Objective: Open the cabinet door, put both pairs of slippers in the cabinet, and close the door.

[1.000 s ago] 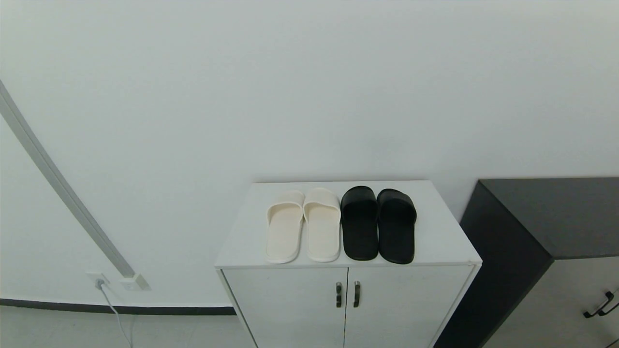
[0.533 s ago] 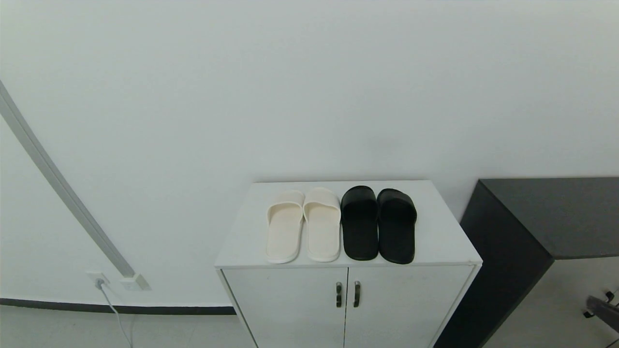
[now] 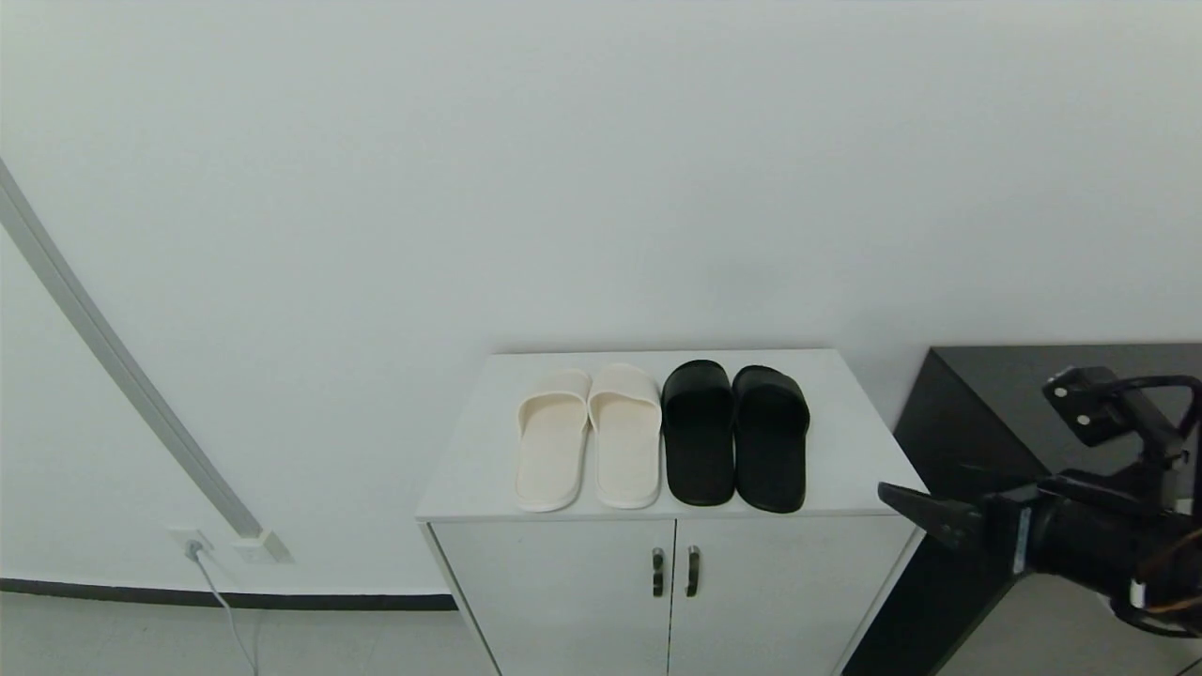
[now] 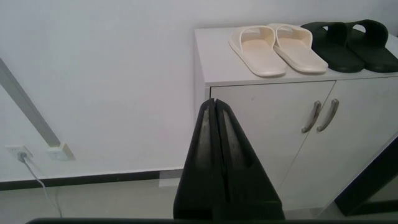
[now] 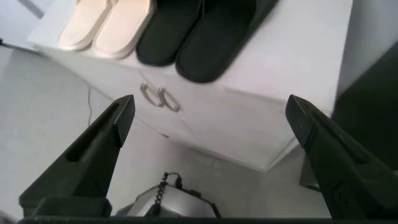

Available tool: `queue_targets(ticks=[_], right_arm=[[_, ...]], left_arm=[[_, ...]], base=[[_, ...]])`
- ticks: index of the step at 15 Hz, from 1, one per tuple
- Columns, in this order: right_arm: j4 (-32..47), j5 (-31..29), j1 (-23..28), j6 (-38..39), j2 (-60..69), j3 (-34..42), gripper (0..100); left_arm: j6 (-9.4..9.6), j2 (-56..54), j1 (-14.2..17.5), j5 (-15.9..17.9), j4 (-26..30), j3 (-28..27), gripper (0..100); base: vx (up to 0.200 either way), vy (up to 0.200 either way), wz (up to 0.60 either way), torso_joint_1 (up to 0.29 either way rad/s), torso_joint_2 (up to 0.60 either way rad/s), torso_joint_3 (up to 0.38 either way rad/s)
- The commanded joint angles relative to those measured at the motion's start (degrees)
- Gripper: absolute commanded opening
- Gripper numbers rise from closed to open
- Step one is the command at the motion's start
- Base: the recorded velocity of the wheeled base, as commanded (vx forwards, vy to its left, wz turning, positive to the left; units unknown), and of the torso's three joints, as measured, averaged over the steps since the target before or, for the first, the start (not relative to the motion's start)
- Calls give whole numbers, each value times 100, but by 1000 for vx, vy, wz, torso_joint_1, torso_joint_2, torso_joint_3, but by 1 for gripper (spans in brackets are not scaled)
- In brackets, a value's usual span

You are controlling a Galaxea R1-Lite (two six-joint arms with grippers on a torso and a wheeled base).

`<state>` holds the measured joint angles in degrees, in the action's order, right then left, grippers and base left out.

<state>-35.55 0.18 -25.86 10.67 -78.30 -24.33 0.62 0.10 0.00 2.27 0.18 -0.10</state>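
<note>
- Right claw (image 5: 210, 104) is spread wide and empty. In the head view it sits at 4 o'clock of the cabinet (image 3: 554, 601), just off the right front corner and not touching it.
- Left claw (image 4: 216, 109) is pressed together, grips nothing, and is well apart from the cabinet.
- Both doors are shut. The handles (image 3: 674, 571) stand just beside each other at the centre seam.
- White slippers (image 3: 587, 437) and black slippers (image 3: 732, 434) lie on the cabinet top, white at 9 o'clock of black, with the pairs touching and the heels near the front edge.
- Likely step: opening a door. The right claw should drop to the right handle (image 3: 692, 570), straddle that bar alone, pinch it, then pull in an arc about the outer hinge.
- Risks: catching both handles at once, or brushing the black heels.
- Writing: none can be read.
</note>
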Motion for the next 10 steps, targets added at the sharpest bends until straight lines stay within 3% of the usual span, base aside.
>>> queue_targets(ticks=[1,10], right_arm=[[-356,-352,-376,137,-1029,-274,100],[-611,-2365,-1369,331,-2717,-1680,100]], left_arm=[[-1,8,0,2,-1,1,0],[-1,8,-9,2,-1,1,0]], base=[[0,0,0,0,0,0],[0,0,0,0,0,0]])
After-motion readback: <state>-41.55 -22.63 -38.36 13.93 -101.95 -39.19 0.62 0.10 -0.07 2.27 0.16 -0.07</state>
